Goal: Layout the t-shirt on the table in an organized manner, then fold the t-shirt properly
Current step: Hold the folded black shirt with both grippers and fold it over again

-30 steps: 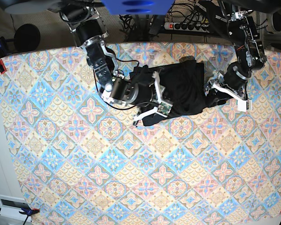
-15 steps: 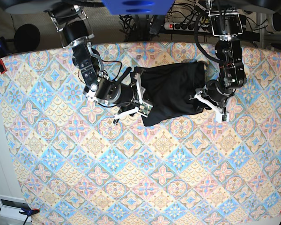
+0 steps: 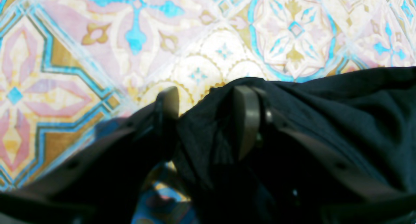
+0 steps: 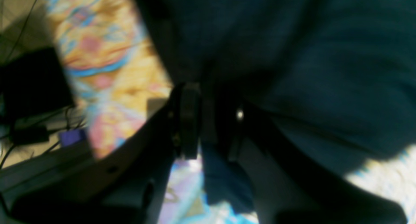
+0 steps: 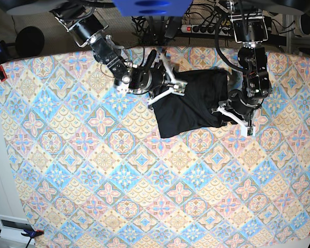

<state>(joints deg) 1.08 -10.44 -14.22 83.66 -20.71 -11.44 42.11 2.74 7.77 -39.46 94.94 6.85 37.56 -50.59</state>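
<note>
We see the t-shirt [image 5: 194,103] lying as a dark, roughly rectangular bundle on the table [image 5: 144,181], toward the far edge and a little to the right of centre in the base view, its surface creased rather than smooth. Our left end effector [image 5: 232,118] sits at the garment's right edge in that view; the left wrist view shows its two fingers [image 3: 247,120] set apart with a bunched fold of the t-shirt [image 3: 325,120] showing between them, so it is not yet holding the black fabric, with the patterned table [image 3: 195,39] just beyond the fingertips. Our right end effector [image 5: 170,85] is at the garment's upper left corner in the base view, close to the table's far edge. In the right wrist view, which is blurred, its fingers [image 4: 188,120] stand fairly close together with dark cloth of the t-shirt [image 4: 308,71] running between them, but we read it as not yet gripping the fabric either. Beyond the table's far edge a power strip [image 5: 206,28] and a tangle of cables [image 5: 150,23] lie on the floor.
</note>
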